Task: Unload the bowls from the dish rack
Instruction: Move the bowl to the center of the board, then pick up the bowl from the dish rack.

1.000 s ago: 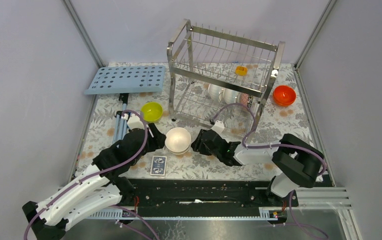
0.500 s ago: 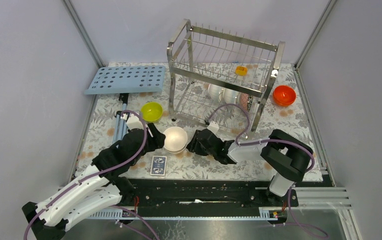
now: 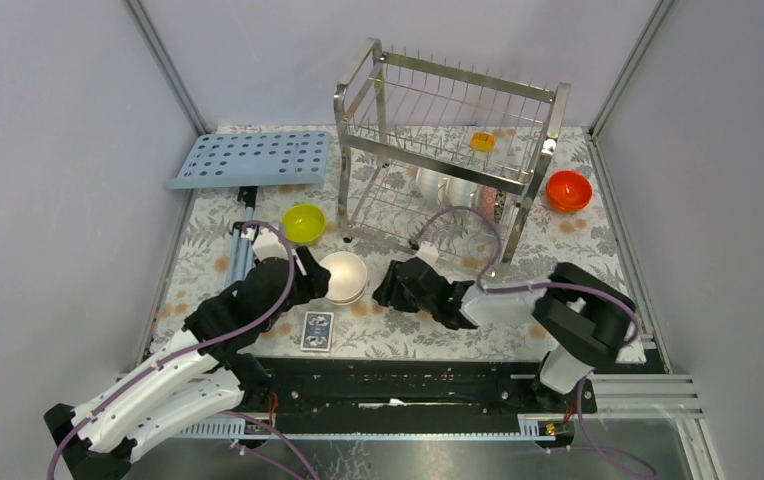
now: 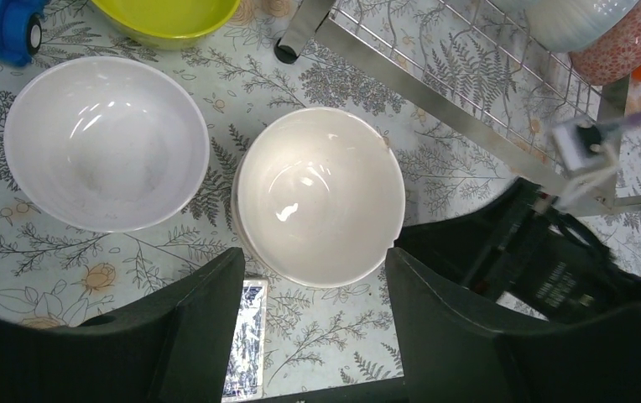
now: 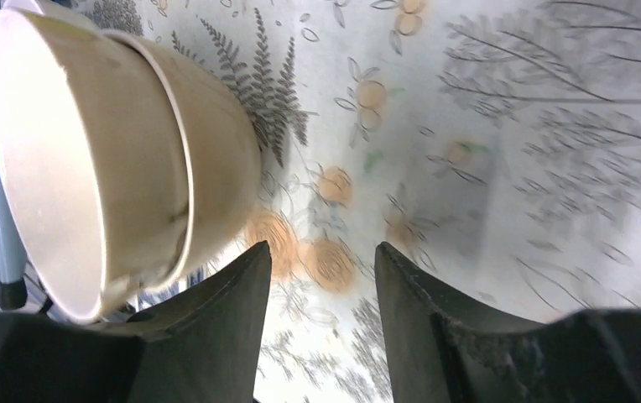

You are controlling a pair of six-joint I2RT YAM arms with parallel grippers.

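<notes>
Sensibly, the right gripper (image 3: 384, 290), spread and empty at 3 o'clock of the stacked beige bowls (image 3: 345, 277), should lift clear before swinging to the dish rack (image 3: 340, 150) at 1 o'clock, where white bowls (image 3: 438, 186) wait behind its low front rail. The left gripper (image 3: 320, 278), also spread, crowds 9 o'clock; a playing card (image 3: 316, 330) lies at 7.

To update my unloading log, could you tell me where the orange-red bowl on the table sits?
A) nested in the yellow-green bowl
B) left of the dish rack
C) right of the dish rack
C: the orange-red bowl sits just right of the dish rack.
</notes>
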